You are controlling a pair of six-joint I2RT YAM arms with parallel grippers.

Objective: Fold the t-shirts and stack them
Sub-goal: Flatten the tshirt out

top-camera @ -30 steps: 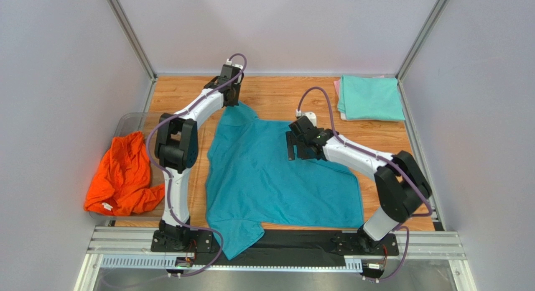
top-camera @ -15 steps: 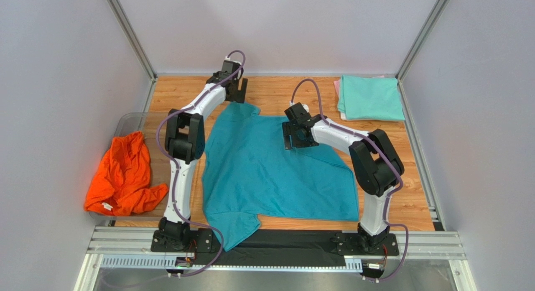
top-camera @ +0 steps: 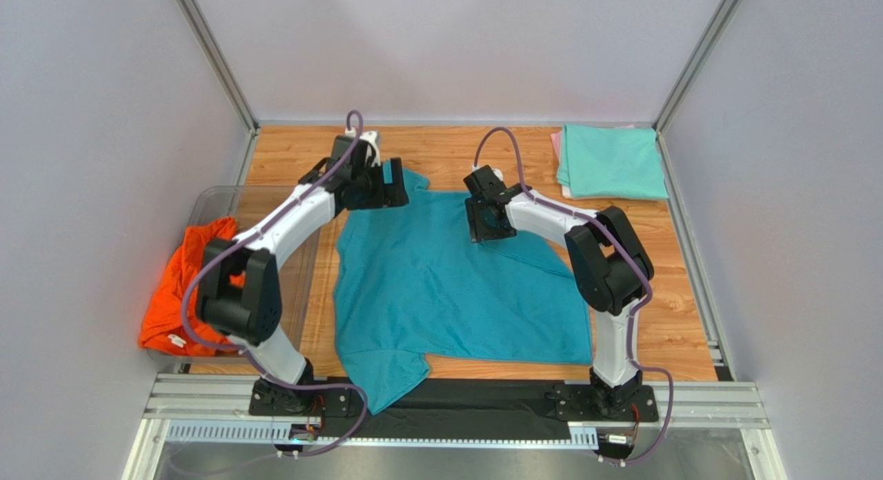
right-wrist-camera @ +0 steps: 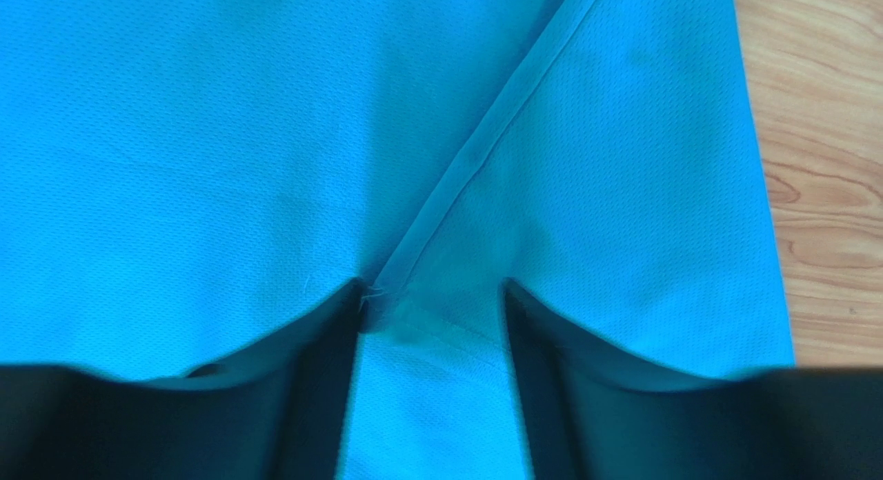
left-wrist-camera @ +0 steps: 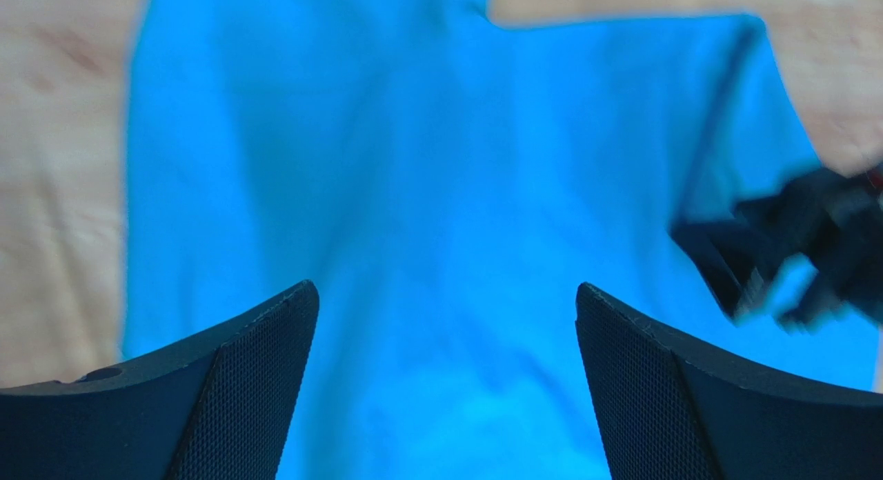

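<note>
- Teal shirt (top-camera: 446,283) lies spread flat mid-table, between the two arms. One sleeve reaches far-left. Another points toward the near edge and hangs over the black strip (top-camera: 466,397) there.
- A diagonal folded edge crosses the teal cloth on its right side, clear in the right wrist view.
- Left gripper (top-camera: 389,185) is at the far-left sleeve. The wrist view shows the left gripper (left-wrist-camera: 446,335) with jaws wide and nothing between them, only teal cloth beneath.
- Right gripper (top-camera: 485,227) is low at the far edge of the teal shirt, right of the collar. The wrist view shows the right gripper (right-wrist-camera: 430,304) with jaws at a narrow gap and tips down at the cloth. The folded edge ends at its left finger (right-wrist-camera: 321,366). No clear pinch of cloth.
- Orange shirt (top-camera: 192,283) is crumpled at far left, bunched in the clear tub (top-camera: 223,203) and draped over its left rim.
- Mint shirt (top-camera: 611,161) is folded square in the far-right corner of the table (top-camera: 684,315).
- Pink shirt (top-camera: 558,154) lies under the mint one, only a thin left edge showing.
</note>
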